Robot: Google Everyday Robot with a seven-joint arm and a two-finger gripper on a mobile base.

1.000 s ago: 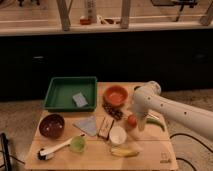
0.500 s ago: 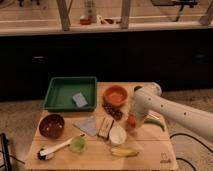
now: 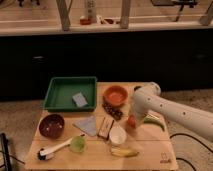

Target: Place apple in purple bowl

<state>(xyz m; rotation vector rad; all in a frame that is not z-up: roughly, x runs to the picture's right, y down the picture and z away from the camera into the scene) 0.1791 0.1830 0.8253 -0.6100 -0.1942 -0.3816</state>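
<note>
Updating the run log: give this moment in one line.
gripper at apple | purple bowl far left, no apple inside | placement pending

This is looking like a robotics test area in a lab or office building, not a home kitchen. A white robot arm (image 3: 172,114) is extending over the wooden table's (image 3: 150,156) right edge, its gripper (image 3: 134,118) hanging above the tabletop's right half. A green tray (image 3: 52,96), an orange bowl (image 3: 116,95), a purple bowl (image 3: 51,125) and a banana (image 3: 124,152) are sitting spread out like test props. A black cable (image 3: 189,145) is trailing over the speckled floor (image 3: 15,116) beside the front right corner, and a long dark counter (image 3: 100,55) is running behind the far edge.
</note>
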